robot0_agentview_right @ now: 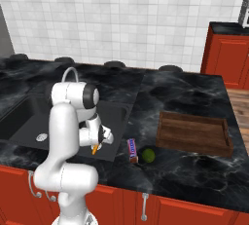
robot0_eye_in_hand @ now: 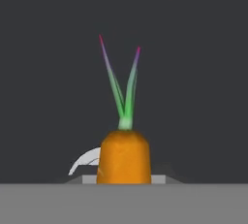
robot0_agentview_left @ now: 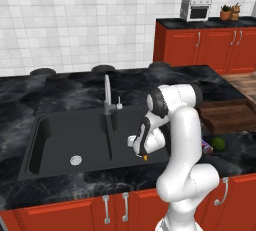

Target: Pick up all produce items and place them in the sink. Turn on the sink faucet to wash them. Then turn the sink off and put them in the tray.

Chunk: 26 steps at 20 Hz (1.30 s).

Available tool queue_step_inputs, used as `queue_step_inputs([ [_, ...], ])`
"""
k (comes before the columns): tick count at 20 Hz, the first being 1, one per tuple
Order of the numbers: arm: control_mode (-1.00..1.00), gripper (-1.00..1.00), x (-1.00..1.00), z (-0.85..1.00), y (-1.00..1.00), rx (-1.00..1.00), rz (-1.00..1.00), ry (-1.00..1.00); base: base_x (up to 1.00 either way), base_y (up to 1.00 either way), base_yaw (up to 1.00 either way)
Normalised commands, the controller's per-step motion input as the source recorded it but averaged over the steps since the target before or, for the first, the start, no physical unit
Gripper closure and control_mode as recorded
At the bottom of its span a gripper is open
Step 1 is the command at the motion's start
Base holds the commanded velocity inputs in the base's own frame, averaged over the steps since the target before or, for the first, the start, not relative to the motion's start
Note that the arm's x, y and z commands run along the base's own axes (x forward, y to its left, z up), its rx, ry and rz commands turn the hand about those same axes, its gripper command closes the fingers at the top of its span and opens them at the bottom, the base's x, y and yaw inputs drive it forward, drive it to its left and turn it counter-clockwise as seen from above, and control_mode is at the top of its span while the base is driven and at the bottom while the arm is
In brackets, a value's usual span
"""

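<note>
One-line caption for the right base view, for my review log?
Claw holds the carrot over the black sink; lime and packet wait beside the wooden tray.

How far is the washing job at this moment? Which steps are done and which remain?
Nothing is finished yet. In hand: the jaws hold the carrot over the right basin of the sink, not yet released. Left: the lime sits on the counter beside the wrapped packet and must go into the sink; no water is seen at the faucet; the tray holds no produce.
</note>
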Motion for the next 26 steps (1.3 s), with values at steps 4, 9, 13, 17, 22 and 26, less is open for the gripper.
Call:
queue_step_inputs([
  [4, -1.00, -1.00, 0.33, -0.25, 0.03, 0.00, 0.00, 0.00, 0.00, 0.00, 0.00],
  [9, -1.00, -1.00, 0.28, -0.12, 0.00, 0.01, 0.00, 0.00, 0.00, 0.00, 0.00],
  [13, -1.00, -1.00, 0.18, 0.01, 0.00, 0.00, 0.00, 0.00, 0.00, 0.00, 0.00],
  [17, -1.00, -1.00, 0.03, 0.24, -0.05, 0.00, 0.00, 0.00, 0.00, 0.00, 0.00],
  [22, -1.00, -1.00, 0.00, 0.32, -0.23, 0.00, 0.00, 0.00, 0.00, 0.00, 0.00],
  [26, -1.00, -1.00, 0.00, 0.32, -0.37, 0.01, 0.00, 0.00, 0.00, 0.00, 0.00],
])
